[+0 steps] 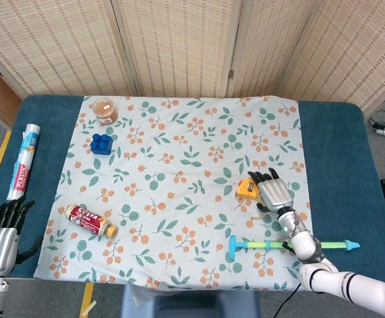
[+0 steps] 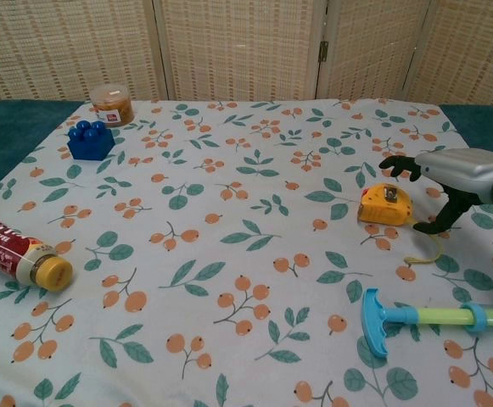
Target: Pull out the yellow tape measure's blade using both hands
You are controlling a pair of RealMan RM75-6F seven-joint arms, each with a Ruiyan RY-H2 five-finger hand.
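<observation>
The yellow tape measure [image 1: 246, 187] [image 2: 384, 204] lies on the floral cloth, right of centre, with a yellow strap curling from it toward the front. My right hand [image 1: 273, 192] [image 2: 451, 175] hovers just to its right with fingers spread, holding nothing; the fingertips reach over the case's right side. Whether they touch it I cannot tell. My left hand [image 1: 0, 233] hovers open at the table's front left corner, far from the tape measure, and shows only in the head view.
A blue-and-green toy pump [image 1: 285, 246] [image 2: 433, 319] lies in front of the tape measure, under my right forearm. A red bottle [image 1: 91, 221] [image 2: 21, 253] lies at front left. A blue block [image 1: 101, 143], a jar [image 1: 105, 110] and a rolled wrap tube [image 1: 24, 161] stand further back on the left.
</observation>
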